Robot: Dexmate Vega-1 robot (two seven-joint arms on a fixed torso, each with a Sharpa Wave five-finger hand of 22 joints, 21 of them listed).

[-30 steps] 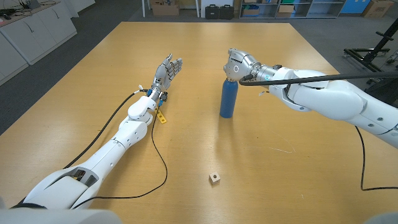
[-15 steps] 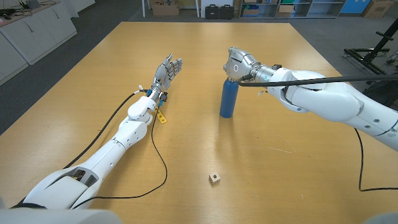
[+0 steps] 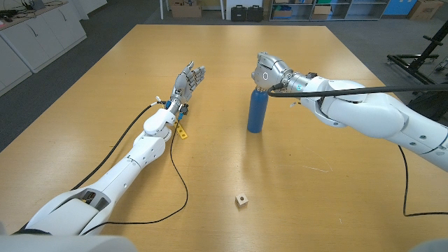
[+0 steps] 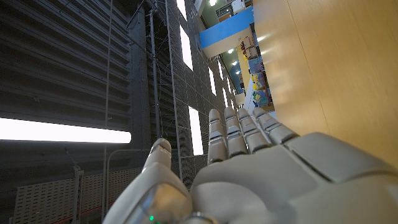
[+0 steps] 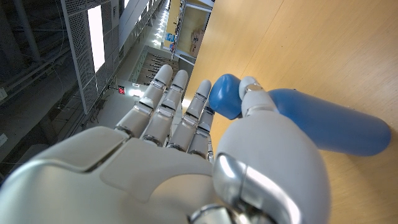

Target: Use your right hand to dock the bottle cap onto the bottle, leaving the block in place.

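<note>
Right hand (image 3: 269, 72) is at the top of the blue bottle (image 3: 257, 110), and its fingers (image 5: 186, 115) pinch the blue cap (image 5: 225, 95) with the thumb at the bottle's upper end. Nearest the robot, the small wooden block (image 3: 241, 200) lies alone on the worktop (image 3: 336, 203), well apart from the bottle. Farther back the bottle stands upright near the middle. Left hand (image 3: 187, 81) is open with fingers spread, holding nothing, beside a small yellow piece (image 3: 182, 132).
</note>
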